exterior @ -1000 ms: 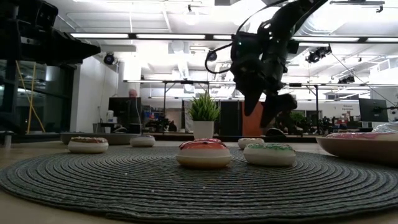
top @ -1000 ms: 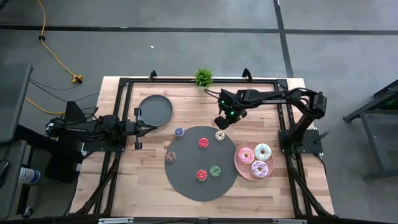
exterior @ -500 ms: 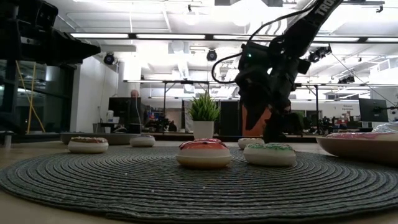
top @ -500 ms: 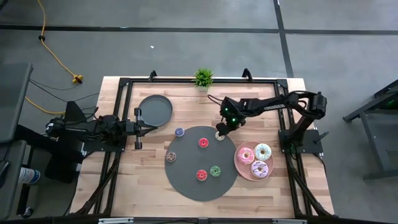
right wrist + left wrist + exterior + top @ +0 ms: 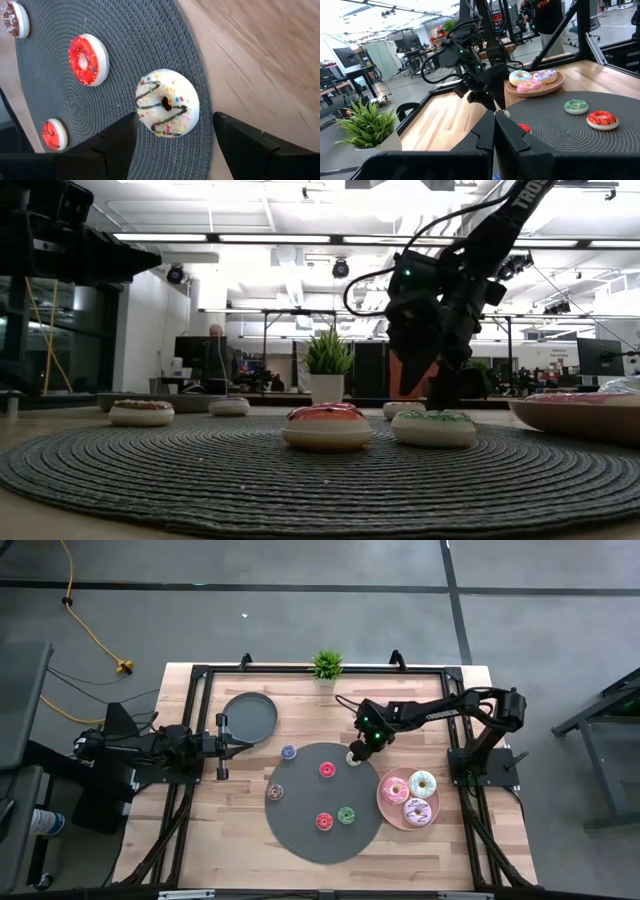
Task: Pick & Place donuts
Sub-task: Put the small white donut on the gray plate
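The right gripper point(image 5: 354, 753) hung low over the cream donut point(image 5: 167, 103), which lay flat at about one o'clock on the round woven mat point(image 5: 300, 825), just inside its edge. The jaws stood wide, one finger either side of the ring and neither touching it, so I judged the next move to be a short straight drop and a squeeze. The left gripper point(image 5: 222, 748) waited pinched together beside the dark grey plate point(image 5: 249, 716), far less handy.
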Tool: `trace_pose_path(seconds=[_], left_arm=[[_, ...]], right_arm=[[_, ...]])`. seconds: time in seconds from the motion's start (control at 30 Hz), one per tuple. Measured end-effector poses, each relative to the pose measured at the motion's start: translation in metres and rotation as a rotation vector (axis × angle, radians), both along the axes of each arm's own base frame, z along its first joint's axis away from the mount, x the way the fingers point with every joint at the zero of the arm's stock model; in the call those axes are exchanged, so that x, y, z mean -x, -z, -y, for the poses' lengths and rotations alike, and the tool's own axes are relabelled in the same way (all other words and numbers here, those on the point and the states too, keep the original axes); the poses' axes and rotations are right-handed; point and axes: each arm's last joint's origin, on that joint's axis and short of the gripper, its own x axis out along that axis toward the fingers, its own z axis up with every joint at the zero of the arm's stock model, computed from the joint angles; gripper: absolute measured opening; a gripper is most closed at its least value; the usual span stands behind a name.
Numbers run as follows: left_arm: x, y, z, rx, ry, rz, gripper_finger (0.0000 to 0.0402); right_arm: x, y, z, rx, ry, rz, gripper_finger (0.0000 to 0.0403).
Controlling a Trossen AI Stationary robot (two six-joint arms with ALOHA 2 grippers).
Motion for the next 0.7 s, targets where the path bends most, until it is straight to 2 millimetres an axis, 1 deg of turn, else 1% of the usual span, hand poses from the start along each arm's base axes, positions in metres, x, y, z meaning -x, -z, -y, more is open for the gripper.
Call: trace_pose_path(seconds=[0.3, 0.7], left_arm=[[0.0000, 0.0000, 0.0000, 0.000, 0.000, 0.000, 0.0000], [0.0000, -0.0001, 0.0000, 0.000, 0.000, 0.000, 0.0000]], right_arm=[[-0.0003, 0.0000, 0.0003, 0.021, -0.014, 0.008, 0.0250], [-0.0002, 0.0000, 0.0005, 0.033, -0.027, 0.013, 0.0185]])
